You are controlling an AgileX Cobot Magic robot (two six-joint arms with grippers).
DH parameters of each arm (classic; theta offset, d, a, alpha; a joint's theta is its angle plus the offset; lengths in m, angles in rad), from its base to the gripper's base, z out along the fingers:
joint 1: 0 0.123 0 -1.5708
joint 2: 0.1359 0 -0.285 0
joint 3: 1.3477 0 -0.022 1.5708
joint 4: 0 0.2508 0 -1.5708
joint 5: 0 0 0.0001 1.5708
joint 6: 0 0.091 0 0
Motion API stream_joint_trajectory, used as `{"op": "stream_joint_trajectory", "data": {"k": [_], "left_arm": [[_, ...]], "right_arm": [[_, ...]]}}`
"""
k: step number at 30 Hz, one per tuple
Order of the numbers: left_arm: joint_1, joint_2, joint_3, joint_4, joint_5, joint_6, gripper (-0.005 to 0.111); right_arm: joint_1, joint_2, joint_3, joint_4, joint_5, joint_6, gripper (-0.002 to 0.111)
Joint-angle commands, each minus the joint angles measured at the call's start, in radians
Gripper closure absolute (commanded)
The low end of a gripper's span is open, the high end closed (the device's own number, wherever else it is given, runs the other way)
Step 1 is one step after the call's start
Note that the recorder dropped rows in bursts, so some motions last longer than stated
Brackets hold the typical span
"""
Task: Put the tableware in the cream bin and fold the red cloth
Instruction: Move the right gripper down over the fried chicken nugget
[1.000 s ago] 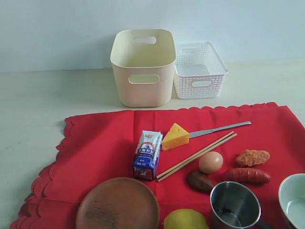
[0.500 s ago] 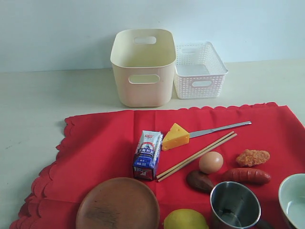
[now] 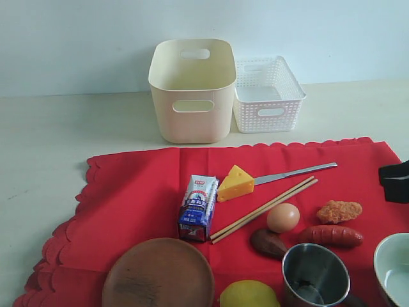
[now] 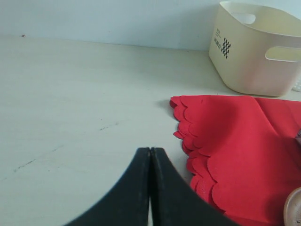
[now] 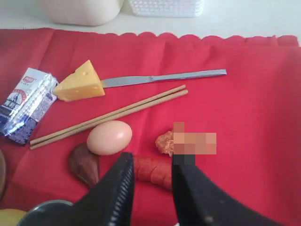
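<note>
The red cloth (image 3: 128, 192) lies spread on the table in front of the cream bin (image 3: 192, 89). On it rest the wooden plate (image 3: 158, 274), steel cup (image 3: 315, 276), pale bowl (image 3: 393, 265), silver knife (image 3: 295, 173), chopsticks (image 3: 263, 209) and the dark spoon (image 3: 268, 243), which is just in front of the egg. My right gripper (image 3: 396, 182) shows at the right edge. In its wrist view the right gripper (image 5: 153, 159) is open above the sausage (image 5: 157, 170), holding nothing. My left gripper (image 4: 150, 149) is shut and empty over bare table, beside the cloth's scalloped edge (image 4: 188, 141).
A white lattice basket (image 3: 267, 93) stands right of the bin. Toy cheese (image 3: 234, 183), an egg (image 3: 282, 217), a nugget (image 3: 339, 211), a lemon (image 3: 249, 294) and a milk carton (image 3: 197, 206) also lie on the cloth. Bare table (image 3: 57, 147) stretches to the left.
My right gripper has come into the exterior view at the right edge. Nothing on the cloth has moved.
</note>
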Motion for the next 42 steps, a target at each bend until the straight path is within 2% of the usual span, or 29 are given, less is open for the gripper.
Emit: {"op": "stream_joint_trajectory", "data": {"k": [1, 6, 12, 21, 27, 31, 34, 37, 42], "left_arm": [[0.003, -0.006, 0.004, 0.002, -0.008, -0.002, 0.107], [0.003, -0.006, 0.004, 0.002, -0.008, -0.002, 0.107], [0.003, -0.006, 0.004, 0.002, -0.008, 0.000, 0.107], [0.003, -0.006, 0.004, 0.002, -0.008, -0.002, 0.107], [0.003, -0.006, 0.004, 0.002, -0.008, 0.000, 0.107], [0.003, -0.006, 0.004, 0.002, -0.008, 0.000, 0.107], [0.003, -0.006, 0.004, 0.002, -0.008, -0.001, 0.107], [0.003, -0.006, 0.004, 0.002, -0.008, -0.001, 0.107], [0.003, -0.006, 0.004, 0.002, -0.008, -0.001, 0.107]], "right_arm": [[0.001, 0.068, -0.032, 0.004, 0.046, -0.033, 0.069], [0.001, 0.128, -0.039, -0.016, 0.057, -0.035, 0.061], [0.001, 0.222, -0.142, -0.130, 0.124, -0.049, 0.054], [0.001, 0.388, -0.320, -0.308, 0.164, -0.049, 0.054], [0.001, 0.508, -0.443, -0.290, 0.224, -0.068, 0.054], [0.001, 0.589, -0.503, -0.281, 0.249, -0.130, 0.051], [0.001, 0.636, -0.524, -0.301, 0.274, -0.247, 0.046], [0.001, 0.676, -0.526, -0.305, 0.283, -0.354, 0.046], [0.001, 0.757, -0.543, -0.355, 0.304, -0.387, 0.048]]}}
